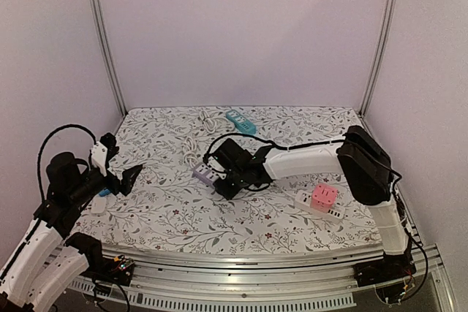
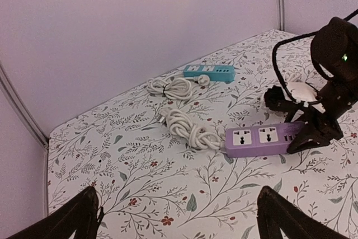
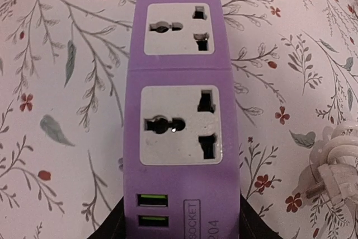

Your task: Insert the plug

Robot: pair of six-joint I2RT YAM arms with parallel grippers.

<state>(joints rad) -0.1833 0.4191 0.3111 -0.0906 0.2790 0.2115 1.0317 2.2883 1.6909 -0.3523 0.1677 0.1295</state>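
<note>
Purple strip (image 3: pixel 179 76) lies flat, white plug (image 3: pixel 330 178) beside.

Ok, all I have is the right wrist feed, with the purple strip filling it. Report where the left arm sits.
Observer: The left end effector hovers by the left edge of the table, far from the purple strip.
Operator: Give me its state.
Observer: Open. Its fingers are spread wide with nothing between them.
Operator: Name anything lying beyond my strip.
Observer: A teal strip lies near the back wall.
</note>
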